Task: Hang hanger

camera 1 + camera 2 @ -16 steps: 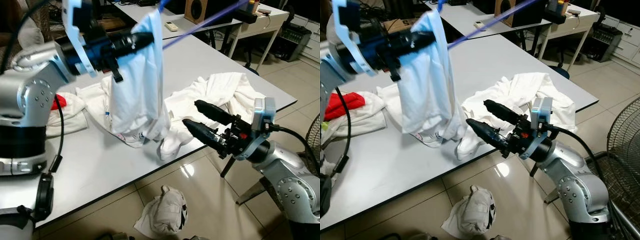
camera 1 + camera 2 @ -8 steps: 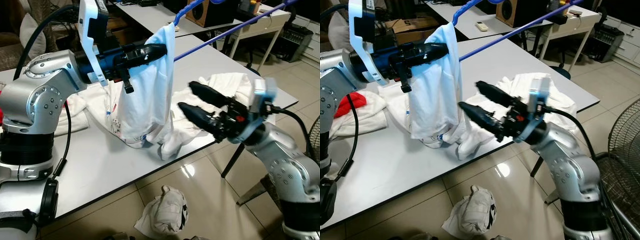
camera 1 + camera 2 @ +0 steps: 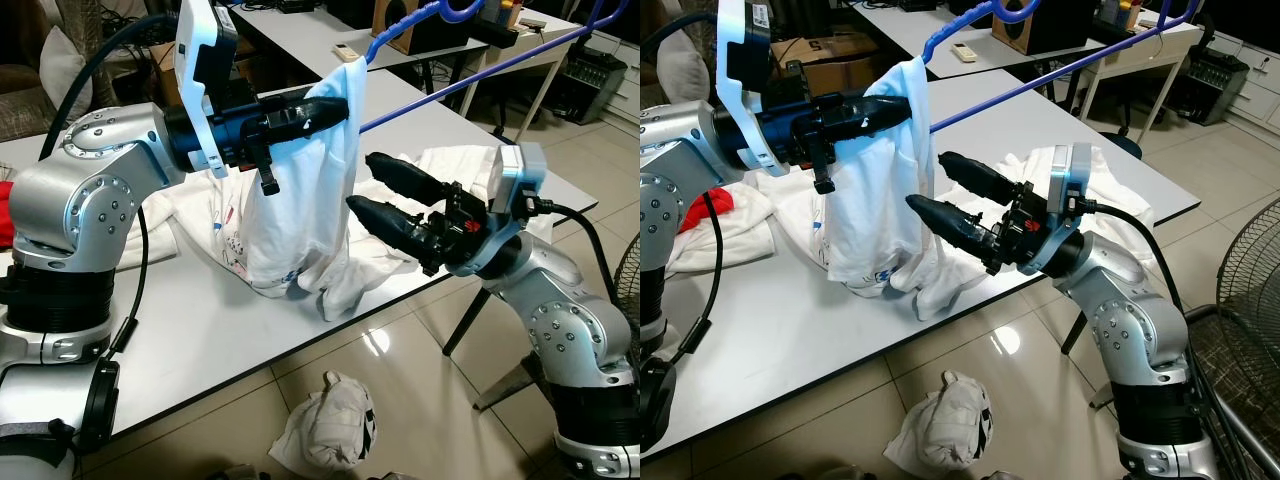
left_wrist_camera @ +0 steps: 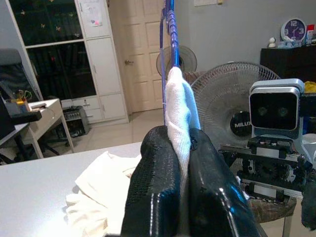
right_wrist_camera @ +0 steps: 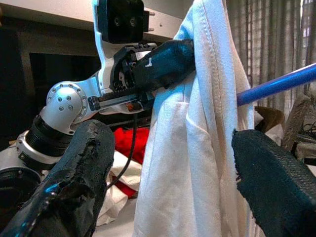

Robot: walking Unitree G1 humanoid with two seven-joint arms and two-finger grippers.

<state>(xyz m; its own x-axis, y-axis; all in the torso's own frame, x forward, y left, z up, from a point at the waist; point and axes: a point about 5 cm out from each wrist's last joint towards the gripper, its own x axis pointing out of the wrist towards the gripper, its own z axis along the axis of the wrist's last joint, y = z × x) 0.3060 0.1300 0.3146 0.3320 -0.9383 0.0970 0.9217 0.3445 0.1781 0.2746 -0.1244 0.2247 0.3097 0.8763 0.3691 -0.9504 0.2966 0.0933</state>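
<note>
I am pinching the white garment at its top edge with my left gripper, fingers pressed together on the cloth, holding it raised above the table so that most of it hangs free, its lower end resting on the table. The blue hanger is threaded into the garment just beside that pinch; its long bar slopes away above the table. I am holding my right gripper with fingers spread, aimed at the hanging cloth from just beside it, not touching. Judgement: the spread fingers are being positioned to steady the fabric or hanger. More white clothes are lying on the table behind the garment.
</note>
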